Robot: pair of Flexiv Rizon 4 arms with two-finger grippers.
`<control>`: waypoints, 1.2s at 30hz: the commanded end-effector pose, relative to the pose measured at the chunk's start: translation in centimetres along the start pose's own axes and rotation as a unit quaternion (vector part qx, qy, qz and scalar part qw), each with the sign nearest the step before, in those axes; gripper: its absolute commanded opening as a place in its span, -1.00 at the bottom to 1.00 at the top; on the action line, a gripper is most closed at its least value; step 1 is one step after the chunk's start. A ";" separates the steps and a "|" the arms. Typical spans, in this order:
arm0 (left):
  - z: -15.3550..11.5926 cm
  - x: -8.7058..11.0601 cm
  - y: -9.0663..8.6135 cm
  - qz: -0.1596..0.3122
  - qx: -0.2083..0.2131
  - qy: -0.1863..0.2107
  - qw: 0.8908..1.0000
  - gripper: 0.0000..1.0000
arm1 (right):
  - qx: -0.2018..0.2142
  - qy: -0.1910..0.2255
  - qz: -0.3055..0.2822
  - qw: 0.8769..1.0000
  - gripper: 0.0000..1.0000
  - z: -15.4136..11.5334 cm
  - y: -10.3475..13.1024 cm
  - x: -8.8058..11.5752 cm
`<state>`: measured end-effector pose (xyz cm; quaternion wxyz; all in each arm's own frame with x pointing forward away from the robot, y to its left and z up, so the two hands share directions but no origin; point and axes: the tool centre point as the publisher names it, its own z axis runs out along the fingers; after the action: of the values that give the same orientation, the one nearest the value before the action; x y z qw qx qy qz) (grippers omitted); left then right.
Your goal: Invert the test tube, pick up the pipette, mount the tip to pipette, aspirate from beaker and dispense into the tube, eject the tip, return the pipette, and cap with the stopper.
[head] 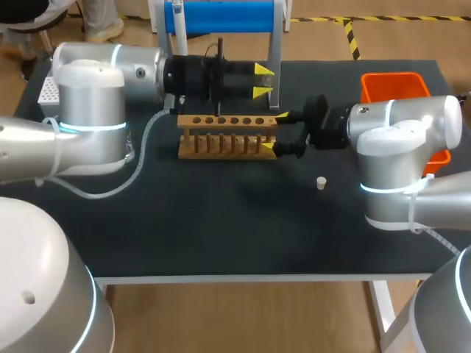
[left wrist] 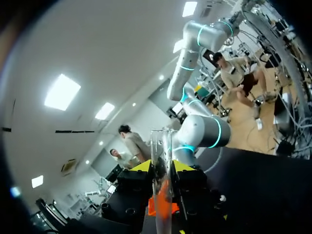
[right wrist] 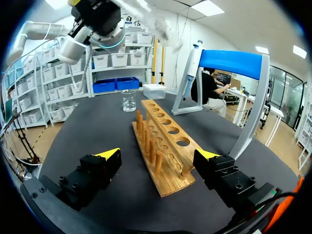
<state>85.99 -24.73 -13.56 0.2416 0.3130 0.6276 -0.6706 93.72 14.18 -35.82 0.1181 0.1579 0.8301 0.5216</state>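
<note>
1. The test tube [left wrist: 160,151] is clear glass. It sits between the fingers of the left gripper [left wrist: 162,166], which is clamped on it from both sides, and one end projects past the yellow tips.
2. The tube's other end is cut off in the left wrist view. The tube can be faintly made out in the head view.
3. The right gripper [head: 275,131] has its fingers apart, straddling the end of the wooden rack [head: 227,134].
4. The white stopper [head: 321,182] lies on the table, apart from both grippers.

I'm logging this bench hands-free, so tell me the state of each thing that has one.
Test tube: unstoppered, held by the left gripper.
Rack: standing, holes empty.
Right gripper: open, straddling the rack's end.
Pipette: hanging on its stand.
Stopper: loose on the table.
</note>
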 end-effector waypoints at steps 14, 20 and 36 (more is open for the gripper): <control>-0.1 0.2 0.3 -0.073 -0.023 0.021 0.997 -1.00 | 0.000 0.000 0.000 1.000 1.00 -0.1 0.0 0.0; -0.1 0.2 0.3 -0.073 -0.023 0.021 0.997 -1.00 | 0.000 0.000 0.000 1.000 1.00 -0.1 0.0 0.0; -1.1 -3.5 1.1 -0.241 0.006 0.047 0.969 -1.00 | 0.000 0.000 0.000 1.000 1.00 -0.1 0.0 0.0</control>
<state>88.18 -23.86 -11.75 0.0713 0.1764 0.6853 -0.7030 93.71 14.16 -35.87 0.1185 0.1579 0.8297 0.5221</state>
